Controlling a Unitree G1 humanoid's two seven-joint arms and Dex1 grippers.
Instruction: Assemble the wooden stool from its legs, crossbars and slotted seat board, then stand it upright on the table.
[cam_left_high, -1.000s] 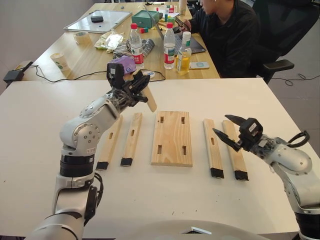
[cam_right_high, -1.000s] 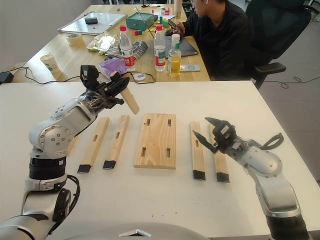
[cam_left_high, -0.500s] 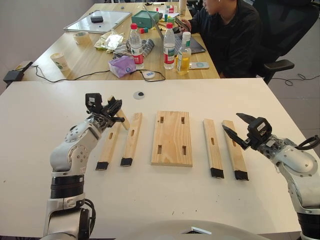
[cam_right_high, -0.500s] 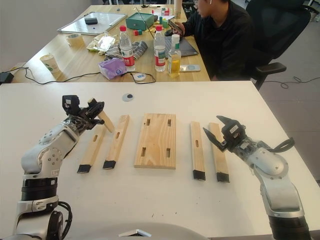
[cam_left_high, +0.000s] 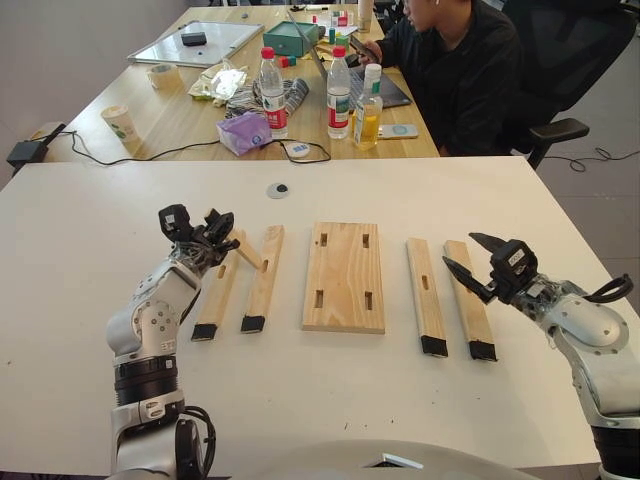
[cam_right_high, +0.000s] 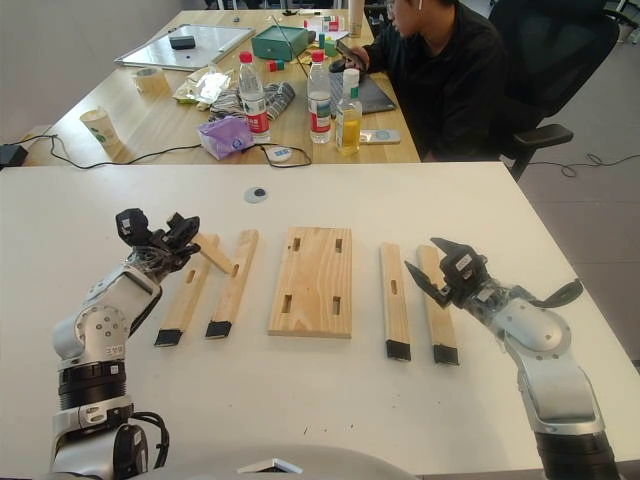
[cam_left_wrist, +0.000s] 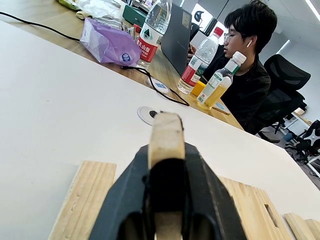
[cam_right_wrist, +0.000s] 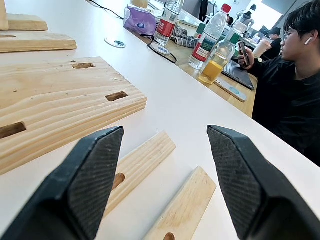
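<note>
The left gripper (cam_left_high: 221, 231) has its fingers (cam_left_wrist: 126, 200) clamped tight on one end of a short crossbar (cam_right_high: 216, 255). The free end slants down over the two left legs (cam_left_high: 263, 279); whether it touches them cannot be told. The right gripper (cam_left_high: 468, 266) holds nothing. Its fingers (cam_right_wrist: 92, 180) are spread wide, clear of the wood, above the two right legs (cam_left_high: 426, 285).

The slotted seat board (cam_left_high: 345, 276) lies flat in the middle of the white tabletop (cam_left_high: 80, 250), with a pair of legs flat on either side, parallel to it. A small round disc (cam_left_high: 278, 190) sits farther back. Behind, a wooden tabletop (cam_left_high: 170, 115) carries bottles (cam_left_high: 339, 78), a purple bag (cam_left_high: 245, 132) and a paper cup (cam_left_high: 120, 122).

The left arm is bent sharply at the elbow, forearm raised. The right forearm comes in low from the right edge, pointing toward the centre.
</note>
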